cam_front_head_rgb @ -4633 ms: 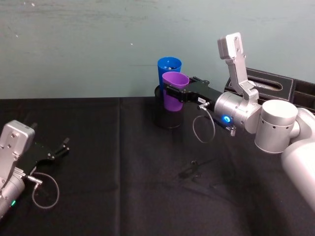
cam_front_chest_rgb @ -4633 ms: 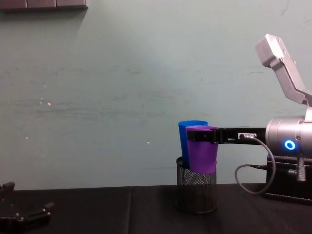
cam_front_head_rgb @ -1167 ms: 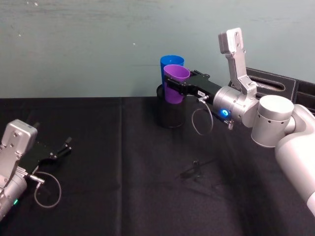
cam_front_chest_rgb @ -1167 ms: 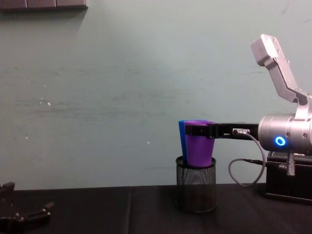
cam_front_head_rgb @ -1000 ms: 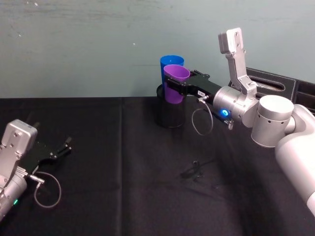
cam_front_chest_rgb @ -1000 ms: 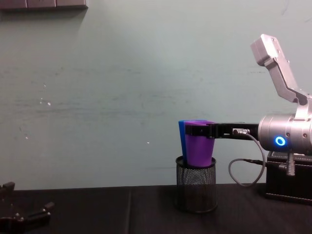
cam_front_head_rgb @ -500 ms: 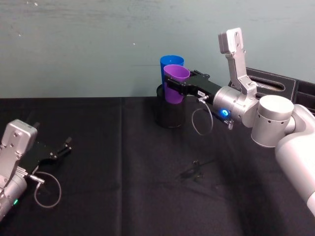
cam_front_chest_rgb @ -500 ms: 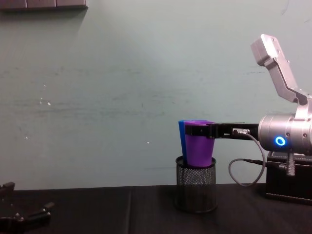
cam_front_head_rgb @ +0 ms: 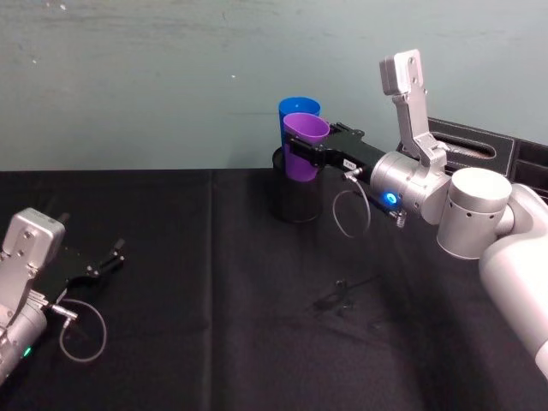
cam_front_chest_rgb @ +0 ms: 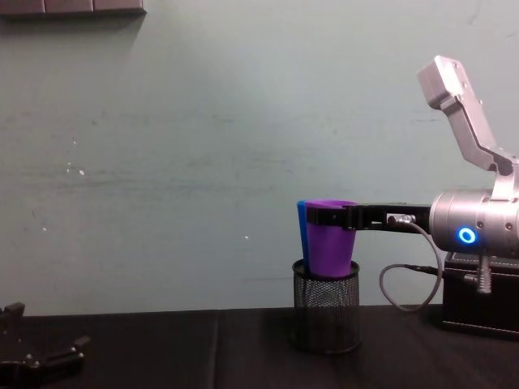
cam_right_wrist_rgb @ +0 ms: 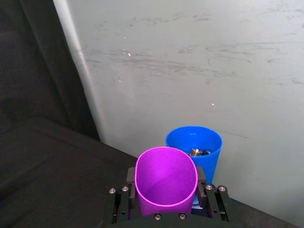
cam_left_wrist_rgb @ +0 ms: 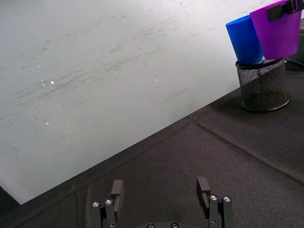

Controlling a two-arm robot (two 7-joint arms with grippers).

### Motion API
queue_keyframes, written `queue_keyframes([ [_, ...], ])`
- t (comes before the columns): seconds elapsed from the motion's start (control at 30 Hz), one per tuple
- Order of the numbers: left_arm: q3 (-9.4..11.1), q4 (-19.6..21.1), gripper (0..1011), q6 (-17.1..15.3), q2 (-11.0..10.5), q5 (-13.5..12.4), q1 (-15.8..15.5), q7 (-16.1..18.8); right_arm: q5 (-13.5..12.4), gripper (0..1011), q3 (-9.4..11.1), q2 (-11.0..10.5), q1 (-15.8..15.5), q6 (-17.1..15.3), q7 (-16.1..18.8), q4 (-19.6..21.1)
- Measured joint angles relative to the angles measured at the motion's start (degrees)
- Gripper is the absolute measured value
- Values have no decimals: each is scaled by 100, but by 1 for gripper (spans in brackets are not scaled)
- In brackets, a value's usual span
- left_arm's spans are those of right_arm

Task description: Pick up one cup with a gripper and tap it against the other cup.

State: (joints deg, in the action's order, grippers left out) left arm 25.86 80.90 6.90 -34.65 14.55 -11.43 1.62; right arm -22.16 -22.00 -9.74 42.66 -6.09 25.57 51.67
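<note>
R gripper (cam_front_head_rgb: 297, 158) clamped on purple cup (cam_front_head_rgb: 306, 130), moved in vs 4.6 s ago, now looks touching blue cup (cam_front_head_rgb: 298, 109): tap prob landed. L gripper (cam_front_head_rgb: 110, 257) open, parked.

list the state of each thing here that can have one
mesh holder: upright on the table.
blue cup: standing in the mesh holder, small items inside.
right claw: shut on the purple cup near its rim.
purple cup: upright, lifted, base at the mesh holder's mouth, right beside the blue cup; contact cannot be told.
left claw: open, empty, parked at the left.
</note>
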Motion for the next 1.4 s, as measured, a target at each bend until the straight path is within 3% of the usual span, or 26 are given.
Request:
queue_keyframes([
  [0.9,0,0,1000,0,0,0,0,0,-278,708,-78,-511,-608,-505,120,1503],
  [1.4,0,0,1000,0,0,0,0,0,-640,708,-114,-1130,-1120,-879,181,2627],
])
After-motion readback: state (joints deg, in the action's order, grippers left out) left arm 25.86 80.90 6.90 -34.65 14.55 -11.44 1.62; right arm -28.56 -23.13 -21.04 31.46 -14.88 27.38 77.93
